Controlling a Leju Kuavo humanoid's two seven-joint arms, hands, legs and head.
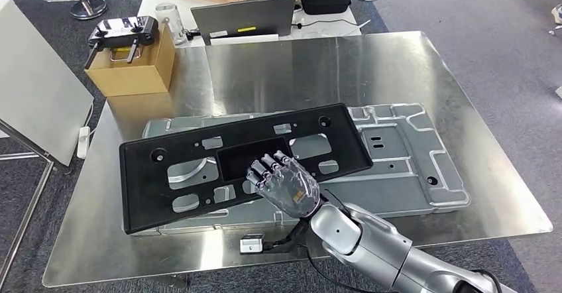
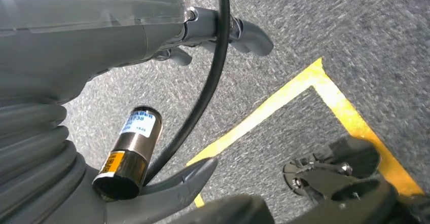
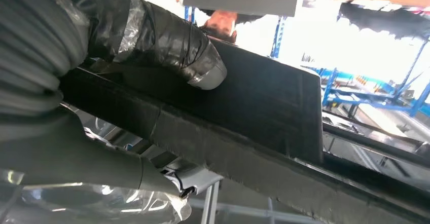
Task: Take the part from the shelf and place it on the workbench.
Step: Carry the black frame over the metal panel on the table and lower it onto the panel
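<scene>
Black plastic panel (image 1: pixel 242 164) already over the steel workbench (image 1: pixel 464 94), centre of frame, held above a grey stamped metal sheet (image 1: pixel 404 154); looks like transport is done, lowering, release and retreat left. Right hand (image 1: pixel 285 183) at panel's near edge, fingers on top, thumb (image 3: pixel 167 46) against it in the wrist view — apparently gripping. Left hand (image 2: pixel 167 36) hangs over carpet, fingers loosely apart, holding nothing.

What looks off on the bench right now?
The black plastic panel is held skewed above the grey stamped metal plate, its left end overhanging the plate and its right end rising toward the far side. The right hand grips its near edge. Nothing looks spilled or broken.
</scene>
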